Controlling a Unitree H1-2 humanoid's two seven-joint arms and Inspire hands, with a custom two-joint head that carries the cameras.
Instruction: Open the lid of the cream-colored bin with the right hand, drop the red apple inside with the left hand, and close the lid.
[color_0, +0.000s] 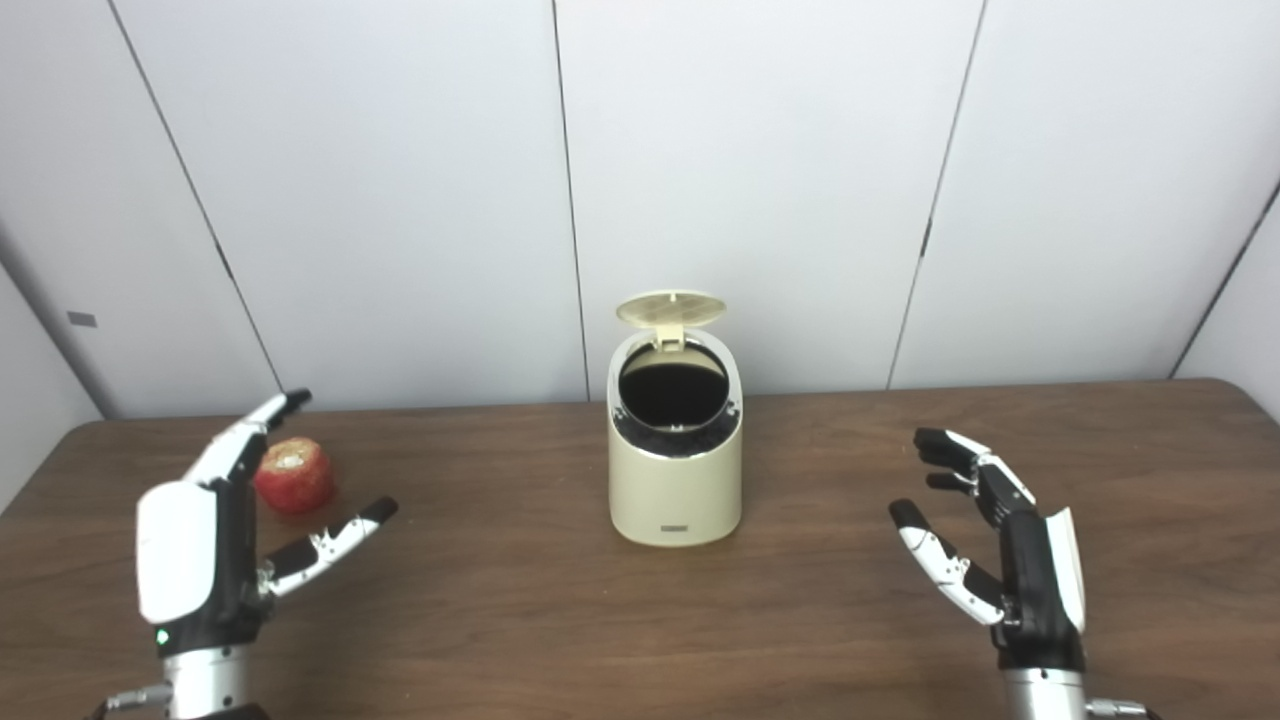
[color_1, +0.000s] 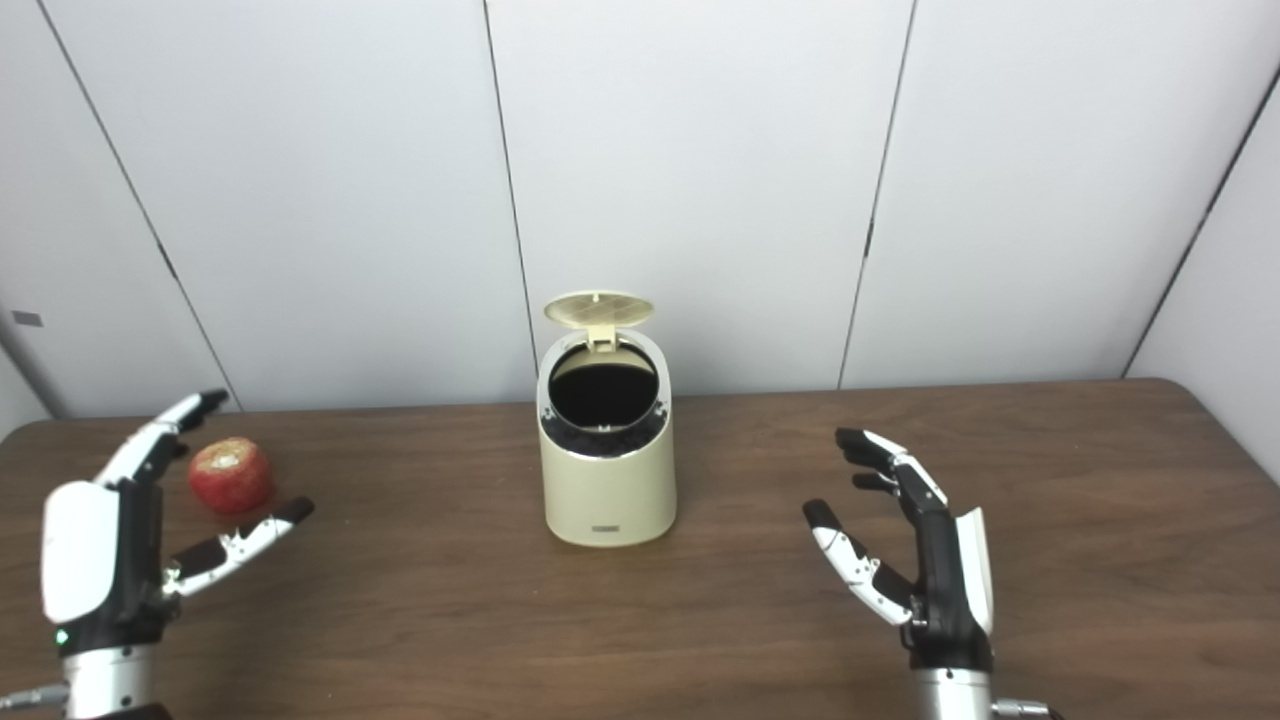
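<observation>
A: Where is the apple (color_0: 294, 475) relative to the left hand (color_0: 215, 540)?

B: It sits on the table (color_0: 640, 620) at the far left, just beyond the hand and framed between the raised fingers (color_0: 250, 430) and the thumb (color_0: 330, 540). Nothing seems to touch it, though the fingers cross its left edge in the picture, so contact there is hard to rule out.

A: And the bin (color_0: 675, 460)?

B: Mid-table toward the back, well apart from both hands. The right hand (color_0: 995, 540) is out to its right, nearer the front edge.

A: How are the hands posed?

B: Both arms rise from the bottom edge with the hands upright, palms turned inward toward each other. The left hand's fingers point up and away, thumb stretched out to the right; it is spread and holds nothing. The right hand's fingers curl slightly toward the bin, thumb out to the left; it too is spread and holds nothing.

A: What does the apple look like?

B: Red, round, with a paler, mottled patch on top.

A: The bin?

B: Cream-colored, rounded, with a slanted top and a small label low on its front. Its lid (color_0: 671, 308) stands up on a hinge at the back, its ribbed underside showing, and the round opening below is dark inside.
</observation>
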